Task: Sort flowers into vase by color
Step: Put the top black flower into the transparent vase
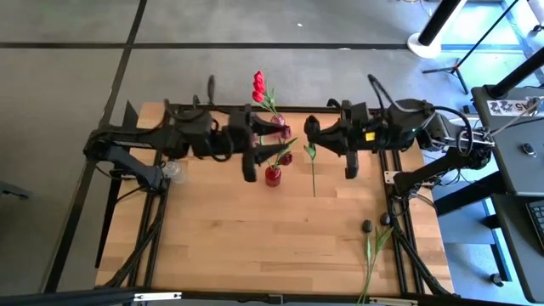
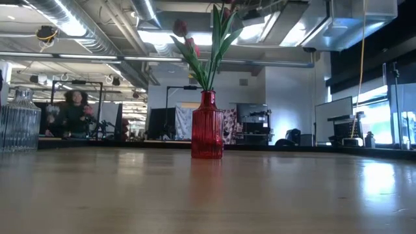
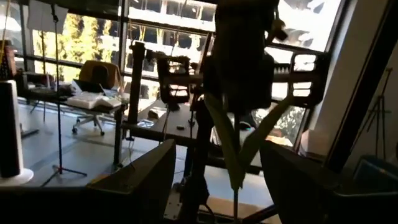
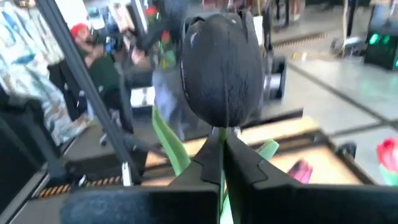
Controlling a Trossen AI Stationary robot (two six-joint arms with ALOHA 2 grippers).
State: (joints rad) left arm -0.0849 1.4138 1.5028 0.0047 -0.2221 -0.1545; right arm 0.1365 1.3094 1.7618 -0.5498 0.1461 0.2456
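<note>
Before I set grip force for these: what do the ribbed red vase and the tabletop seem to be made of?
The ribbed red vase looks like translucent tinted glass: light glows through its fluted walls, though clear plastic is possible. The tabletop looks like pale wooden butcher-block with a smooth satin finish: parallel plank strips and a soft sheen.

Two dark robot arms showing their matte black housings from overhead.

The left arm [image 1: 183, 136] and the right arm [image 1: 382, 127] are displaying chunky black jointed segments; black cables are looping off the right arm's base, and a small yellow marking is showing on its wrist. The right tool [image 4: 222, 163] is presenting two black wedge-shaped fingers.
</note>
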